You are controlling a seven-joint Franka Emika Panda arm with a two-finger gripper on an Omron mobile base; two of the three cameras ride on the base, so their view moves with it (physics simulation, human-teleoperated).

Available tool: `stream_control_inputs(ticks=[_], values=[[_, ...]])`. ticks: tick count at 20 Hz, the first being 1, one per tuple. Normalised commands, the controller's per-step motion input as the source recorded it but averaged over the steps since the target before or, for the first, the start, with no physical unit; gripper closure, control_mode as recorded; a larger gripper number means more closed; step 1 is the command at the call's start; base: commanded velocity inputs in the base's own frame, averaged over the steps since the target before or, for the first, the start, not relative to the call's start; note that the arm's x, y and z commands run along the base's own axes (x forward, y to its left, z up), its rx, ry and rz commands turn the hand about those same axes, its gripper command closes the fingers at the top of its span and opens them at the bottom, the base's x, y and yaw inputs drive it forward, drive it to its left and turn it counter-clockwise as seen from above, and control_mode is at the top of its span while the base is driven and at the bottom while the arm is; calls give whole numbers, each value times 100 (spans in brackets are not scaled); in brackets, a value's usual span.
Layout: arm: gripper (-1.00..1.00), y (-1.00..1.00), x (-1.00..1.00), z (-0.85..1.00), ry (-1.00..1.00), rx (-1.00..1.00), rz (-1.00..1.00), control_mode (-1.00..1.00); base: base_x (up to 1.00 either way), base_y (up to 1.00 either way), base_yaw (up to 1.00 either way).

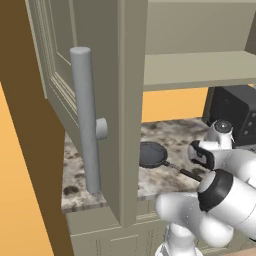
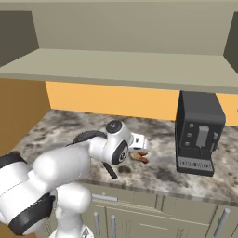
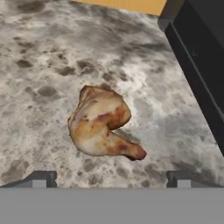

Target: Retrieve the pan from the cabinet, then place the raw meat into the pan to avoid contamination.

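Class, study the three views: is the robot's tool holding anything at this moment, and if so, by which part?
Nothing is held. In the hand view the tool is open above the countertop, its tips apart, with the raw meat lying ahead of them, untouched.

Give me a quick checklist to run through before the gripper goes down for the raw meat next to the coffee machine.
1. Pan out of the cabinet and on the counter: ok, it sits on the stone top with its handle toward the arm.
2. Raw meat free to grab: ok, it lies alone on the counter.
3. Gripper empty and open: ok, fingertips stand wide apart with nothing between them.
4. Gripper lined up: ok, the meat lies between the fingertips, just ahead.
5. Clearance from the coffee machine: cannot tell; it stands close on one side.
6. Pan empty: ok, nothing lies in it.
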Motion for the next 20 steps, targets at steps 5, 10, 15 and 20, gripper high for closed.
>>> stream_control_inputs(ticks=[5, 10, 15, 20], values=[[-100, 7, 28, -12, 10, 2, 16, -100, 0, 0, 0], [-100, 23, 32, -17, 12, 1, 7, -100, 0, 0, 0], [-100, 3, 23, -18, 4, 0, -5, -100, 0, 0, 0], [-100, -14, 12, -25, 0, 0, -7, -100, 0, 0, 0]])
